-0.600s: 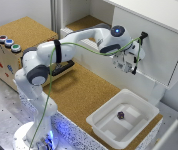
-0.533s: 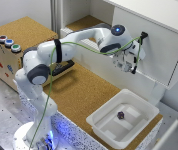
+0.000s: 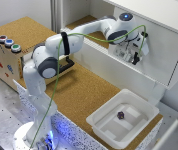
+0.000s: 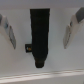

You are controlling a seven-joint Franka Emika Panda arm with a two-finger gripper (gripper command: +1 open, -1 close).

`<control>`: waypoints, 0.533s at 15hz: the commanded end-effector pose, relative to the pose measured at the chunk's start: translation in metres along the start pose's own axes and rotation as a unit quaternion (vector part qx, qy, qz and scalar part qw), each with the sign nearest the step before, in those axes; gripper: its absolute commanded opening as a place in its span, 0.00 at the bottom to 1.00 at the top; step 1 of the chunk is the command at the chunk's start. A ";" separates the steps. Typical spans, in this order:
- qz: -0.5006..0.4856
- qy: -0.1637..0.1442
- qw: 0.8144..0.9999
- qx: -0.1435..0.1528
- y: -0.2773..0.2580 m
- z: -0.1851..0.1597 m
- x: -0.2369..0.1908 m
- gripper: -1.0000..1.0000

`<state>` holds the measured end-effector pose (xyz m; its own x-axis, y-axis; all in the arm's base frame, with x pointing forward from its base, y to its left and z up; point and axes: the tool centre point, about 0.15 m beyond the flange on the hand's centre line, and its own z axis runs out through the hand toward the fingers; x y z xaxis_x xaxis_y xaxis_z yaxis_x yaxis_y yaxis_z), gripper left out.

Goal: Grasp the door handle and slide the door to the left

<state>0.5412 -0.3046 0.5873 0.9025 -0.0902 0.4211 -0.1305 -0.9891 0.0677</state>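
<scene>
The door (image 3: 161, 47) is a large flat white cabinet panel at the exterior view's right. The door handle (image 3: 136, 59) is a small upright black bar on it. In the wrist view the door handle (image 4: 39, 37) fills the middle, with the door (image 4: 55, 70) behind it. My gripper (image 3: 134, 54) is in front of the handle, still short of the panel. In the wrist view my gripper (image 4: 41, 30) is open. One of its fingers (image 4: 7, 29) stands on each side of the handle, with a gap on both sides.
A white plastic tub (image 3: 103, 126) with a small dark object (image 3: 120, 115) sits on the cork counter (image 3: 84, 95) below the door. A wooden box (image 3: 6, 60) with coloured buttons stands at the exterior view's left, with a longer black bar handle (image 3: 65, 68) beside it.
</scene>
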 end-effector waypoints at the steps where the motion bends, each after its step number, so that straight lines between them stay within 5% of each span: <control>1: 0.013 0.022 0.999 0.034 0.009 0.008 0.010 1.00; 8: -0.012 0.079 0.996 0.046 0.002 0.016 0.023 1.00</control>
<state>0.5562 -0.3078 0.5889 0.8700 -0.0983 0.4831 -0.1179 -0.9930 0.0104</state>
